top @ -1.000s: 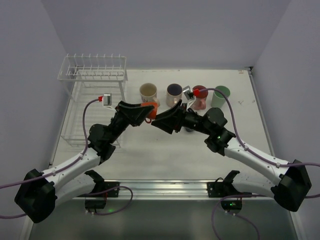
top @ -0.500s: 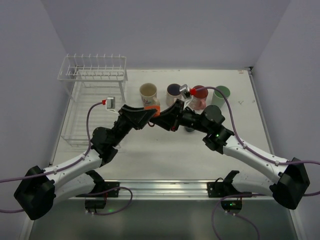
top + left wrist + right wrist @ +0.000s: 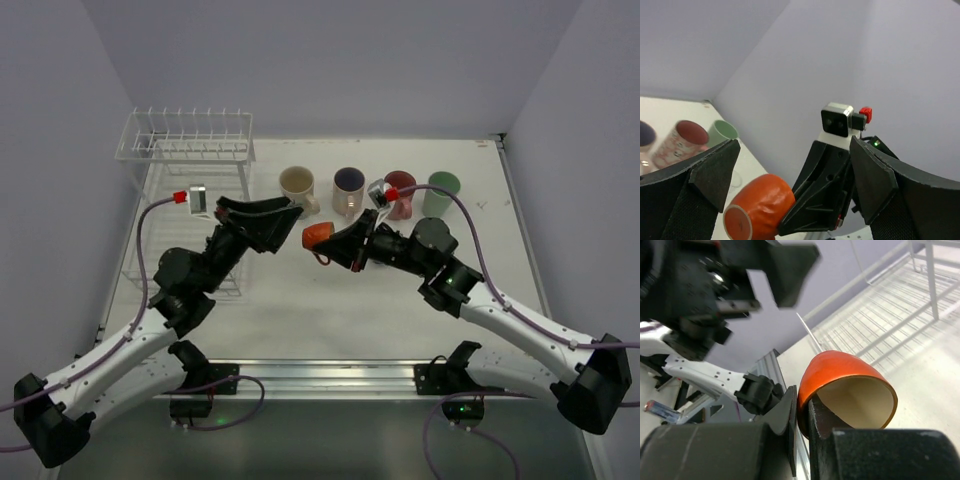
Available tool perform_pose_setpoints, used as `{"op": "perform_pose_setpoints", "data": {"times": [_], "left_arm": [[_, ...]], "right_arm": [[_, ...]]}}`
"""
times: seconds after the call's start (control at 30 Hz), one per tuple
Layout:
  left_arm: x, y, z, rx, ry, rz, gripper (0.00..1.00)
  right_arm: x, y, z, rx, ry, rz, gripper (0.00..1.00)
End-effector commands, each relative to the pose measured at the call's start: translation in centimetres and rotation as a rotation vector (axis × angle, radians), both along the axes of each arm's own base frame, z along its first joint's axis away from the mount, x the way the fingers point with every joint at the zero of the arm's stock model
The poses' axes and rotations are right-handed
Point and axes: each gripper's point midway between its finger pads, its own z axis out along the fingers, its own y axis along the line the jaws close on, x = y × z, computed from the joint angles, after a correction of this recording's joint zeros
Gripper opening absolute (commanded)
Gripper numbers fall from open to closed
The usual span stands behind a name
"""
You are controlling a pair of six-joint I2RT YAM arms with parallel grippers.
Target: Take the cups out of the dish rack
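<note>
Over table | right tool clamped on tilted orange mug | left tool apart

No legible text or markings

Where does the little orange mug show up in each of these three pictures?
Top external: the small orange ceramic mug is mid-picture.
Left wrist: the mug is low, left of centre.
Right wrist: the mug is central, mouth facing the camera.
Shared landmark: the black right gripper pinching its rim, seen in all three.
</note>
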Motion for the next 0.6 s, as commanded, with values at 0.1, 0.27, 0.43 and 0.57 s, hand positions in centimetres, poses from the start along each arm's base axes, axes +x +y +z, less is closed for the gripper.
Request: {"op": "perform_pose_setpoints", "data": {"times": [0.1, 0.27, 0.43, 0.57], "left_arm": [[1.8, 4.0, -1.6, 0.395, 0.028, 0.269, 1.00], [2.1, 6.9, -3.3, 0.735, 0.080, 0.362, 1.00], [1.6, 8.5, -9.2, 0.982, 0.154, 0.345, 1.00], [1.2, 9.6, -11.2, 0.983, 0.141, 0.378, 1.00]], "right_arm": [[1.6, -2.1, -3.4, -0.181, 0.012, -0.132, 0.00], [3.8, -3.8, -11.4, -0.554, 0.151, -0.226, 0.00], [7.1, -5.8, -16.2, -0.856, 0.202, -0.356, 0.00], [9.5, -5.3, -17.7, -0.991, 0.195, -0.373, 0.00]]}}
